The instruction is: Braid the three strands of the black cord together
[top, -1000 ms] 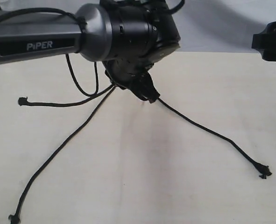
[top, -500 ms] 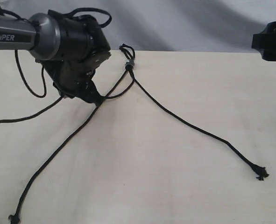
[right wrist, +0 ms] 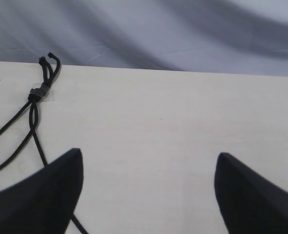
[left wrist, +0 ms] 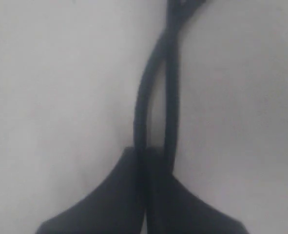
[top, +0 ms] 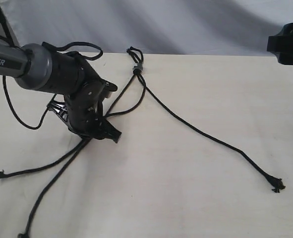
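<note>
The black cord lies on the cream table, its knot [top: 136, 70] and small loop [top: 134, 52] at the back edge. One strand [top: 210, 136] runs to the front right and ends in a frayed tip. Two strands run to the front left, one [top: 52, 186] lying loose. My left gripper [top: 114, 135] is down at the table, shut on the other strand [top: 32, 170]. In the left wrist view both strands [left wrist: 141, 97] lead from the shut left gripper [left wrist: 144, 151] to the knot. My right gripper [right wrist: 148, 153] hangs open and empty, well off at the back right [top: 285, 42].
The table [top: 186, 198] ends at the back against a grey cloth backdrop [top: 196, 25]. A thin smooth cable [top: 17, 114] droops in a loop from my left arm back up to its gripper. The knot [right wrist: 35, 96] also shows in the right wrist view.
My left arm has swung left and toward the front, dragging its strand along. That strand's tip has moved from the far left to the front left. The knot is now uncovered.
</note>
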Controlling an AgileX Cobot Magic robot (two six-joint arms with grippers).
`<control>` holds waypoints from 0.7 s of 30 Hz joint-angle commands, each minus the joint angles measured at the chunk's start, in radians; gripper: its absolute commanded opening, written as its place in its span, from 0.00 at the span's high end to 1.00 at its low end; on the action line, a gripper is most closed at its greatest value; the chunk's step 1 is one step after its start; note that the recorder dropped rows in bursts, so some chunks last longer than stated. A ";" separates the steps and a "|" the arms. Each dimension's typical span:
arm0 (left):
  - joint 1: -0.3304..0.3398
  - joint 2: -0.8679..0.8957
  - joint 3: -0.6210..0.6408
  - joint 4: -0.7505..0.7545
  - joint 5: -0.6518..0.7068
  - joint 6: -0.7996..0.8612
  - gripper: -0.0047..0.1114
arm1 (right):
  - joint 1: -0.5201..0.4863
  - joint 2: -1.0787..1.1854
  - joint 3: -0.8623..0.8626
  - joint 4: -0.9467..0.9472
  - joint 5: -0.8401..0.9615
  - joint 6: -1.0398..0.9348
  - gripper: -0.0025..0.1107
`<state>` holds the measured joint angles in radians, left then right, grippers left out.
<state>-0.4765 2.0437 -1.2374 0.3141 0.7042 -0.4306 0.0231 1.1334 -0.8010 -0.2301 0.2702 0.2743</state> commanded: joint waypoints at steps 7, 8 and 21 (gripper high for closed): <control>-0.179 -0.105 -0.016 -0.449 0.027 0.460 0.96 | -0.007 0.001 0.000 -0.007 -0.007 -0.005 0.35; -0.154 -0.135 -0.015 -0.390 0.038 0.399 0.96 | -0.007 0.001 0.000 -0.007 -0.007 -0.005 0.35; 0.085 -0.217 0.183 -0.247 -0.102 0.293 0.96 | -0.007 0.001 0.000 -0.007 -0.010 -0.005 0.35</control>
<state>-0.4144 1.8337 -1.1083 0.0627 0.6767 -0.1260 0.0231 1.1334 -0.8010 -0.2301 0.2702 0.2743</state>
